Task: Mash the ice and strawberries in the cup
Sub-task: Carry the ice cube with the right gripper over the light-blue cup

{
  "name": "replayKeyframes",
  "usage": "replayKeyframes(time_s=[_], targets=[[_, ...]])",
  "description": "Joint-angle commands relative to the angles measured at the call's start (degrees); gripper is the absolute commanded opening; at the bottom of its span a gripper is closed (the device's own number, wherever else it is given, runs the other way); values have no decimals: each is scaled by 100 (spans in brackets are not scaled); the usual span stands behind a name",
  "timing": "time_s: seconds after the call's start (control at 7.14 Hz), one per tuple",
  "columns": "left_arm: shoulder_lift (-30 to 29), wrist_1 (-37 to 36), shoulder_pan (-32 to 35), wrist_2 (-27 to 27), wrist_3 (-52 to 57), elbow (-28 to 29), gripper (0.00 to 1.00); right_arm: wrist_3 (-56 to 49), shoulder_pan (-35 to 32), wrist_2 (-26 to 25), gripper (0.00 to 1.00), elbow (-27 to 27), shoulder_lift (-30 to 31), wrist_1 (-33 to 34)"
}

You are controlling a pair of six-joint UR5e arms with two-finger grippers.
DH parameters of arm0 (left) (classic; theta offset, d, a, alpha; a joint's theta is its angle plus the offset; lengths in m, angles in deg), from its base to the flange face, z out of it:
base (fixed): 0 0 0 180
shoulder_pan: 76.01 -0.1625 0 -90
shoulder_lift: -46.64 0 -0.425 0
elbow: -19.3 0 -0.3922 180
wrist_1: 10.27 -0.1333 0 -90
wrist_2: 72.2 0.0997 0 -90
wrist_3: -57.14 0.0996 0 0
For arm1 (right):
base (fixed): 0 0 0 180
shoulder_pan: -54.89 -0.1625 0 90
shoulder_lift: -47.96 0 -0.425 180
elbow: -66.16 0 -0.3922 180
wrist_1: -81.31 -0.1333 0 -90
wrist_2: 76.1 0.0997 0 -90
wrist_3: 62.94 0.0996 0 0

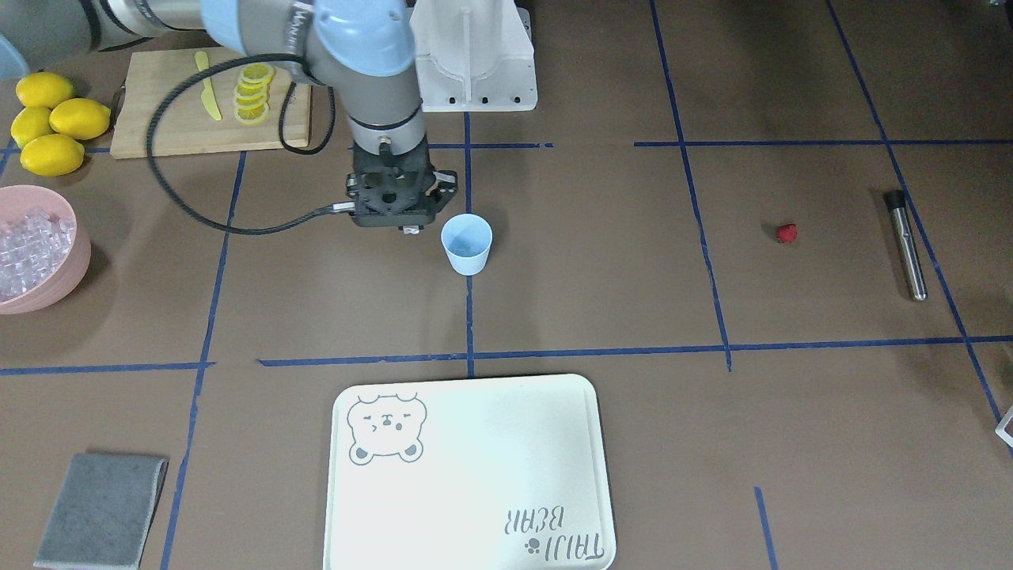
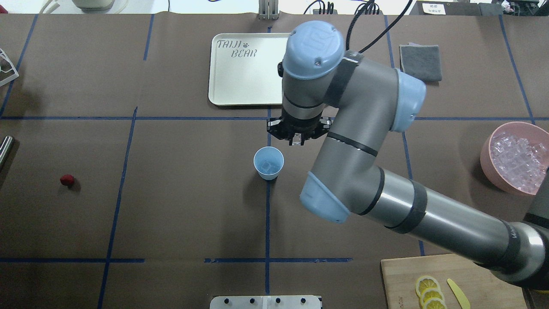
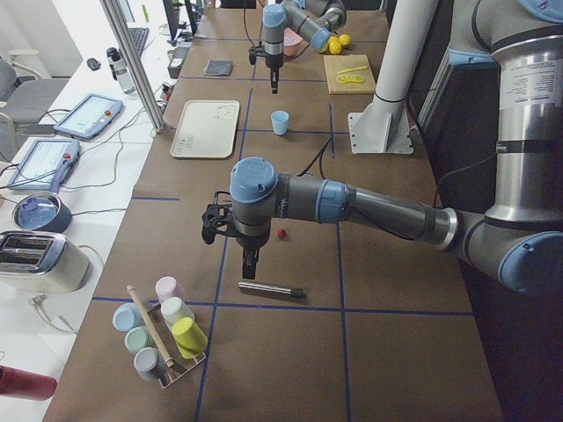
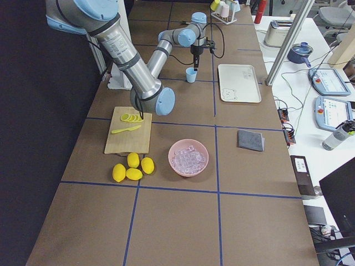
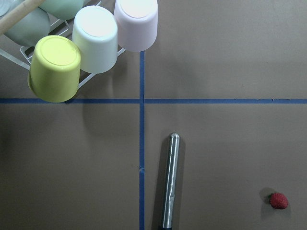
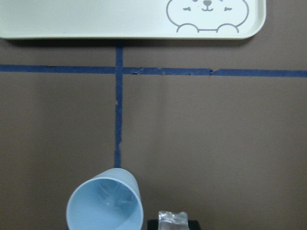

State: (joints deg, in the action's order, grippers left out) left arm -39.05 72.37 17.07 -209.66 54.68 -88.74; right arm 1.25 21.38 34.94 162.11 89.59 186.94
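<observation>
Ice cube point(image 6: 172, 218) clamped in right gripper point(image 2: 296, 139) beside cup point(image 1: 467, 258) rim; left gripper point(image 3: 250, 267): empty, open or shut cannot tell.

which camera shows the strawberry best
The left wrist view: the strawberry is nearest and sharpest there, lying apart from the metal rod. The front-facing and overhead views show only a small red dot, the left side view a speck; the other views miss it.

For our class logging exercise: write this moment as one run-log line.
right end effector: shut on ice cube, raised beside cup | cup: ice inside | strawberry: outside cup | left end effector: empty, open or shut unclear
</observation>
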Motion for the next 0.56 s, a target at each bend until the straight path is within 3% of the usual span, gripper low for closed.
replayKeyframes(time_s=[0.0, 0.42], targets=[[0, 15, 0, 0, 0, 29, 100, 391, 361, -327, 0, -497, -268, -382], [0, -2, 0, 0, 0, 21, 100, 437, 423, -319, 3, -718, -436, -385]])
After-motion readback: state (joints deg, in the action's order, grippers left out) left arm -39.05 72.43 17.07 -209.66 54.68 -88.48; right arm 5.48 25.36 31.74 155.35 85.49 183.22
